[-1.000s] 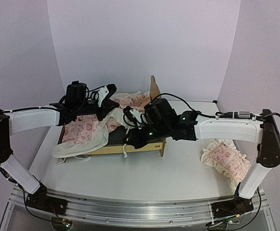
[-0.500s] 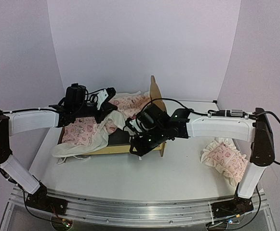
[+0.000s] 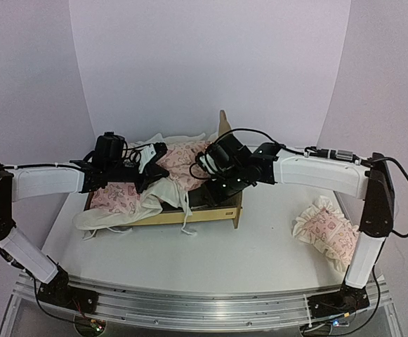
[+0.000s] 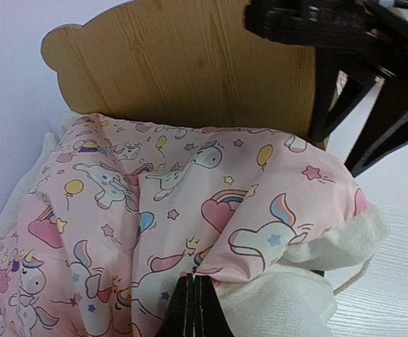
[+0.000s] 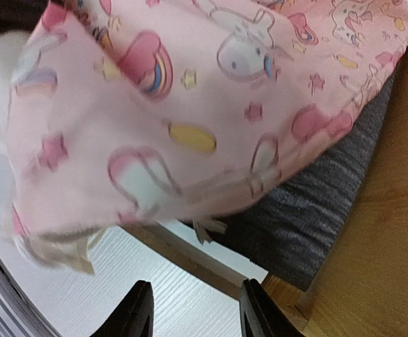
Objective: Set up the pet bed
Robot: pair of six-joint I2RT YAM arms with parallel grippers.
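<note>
Beds: one pet bed [image 3: 214, 213], made of pale wood. It has a headboard shaped like bear ears and a dark grey cloth floor. It stands at the back left of the white worktop [image 3: 260, 260].
Quilts: one quilt [image 3: 186, 154], soft and pink, with unicorns, rainbows and hearts. It is cream underneath. It lies bunched up on the bed.
Pillows: one pillow [image 3: 328, 232], pink with a frilly edge. It lies on the worktop, well apart from the bed.
Left fingers [image 4: 186, 309]: pressed tight together, pinching a fold of the quilt.
Right fingers [image 5: 137, 312]: two black ones, part open, holding nothing, near the bed's headboard end.
</note>
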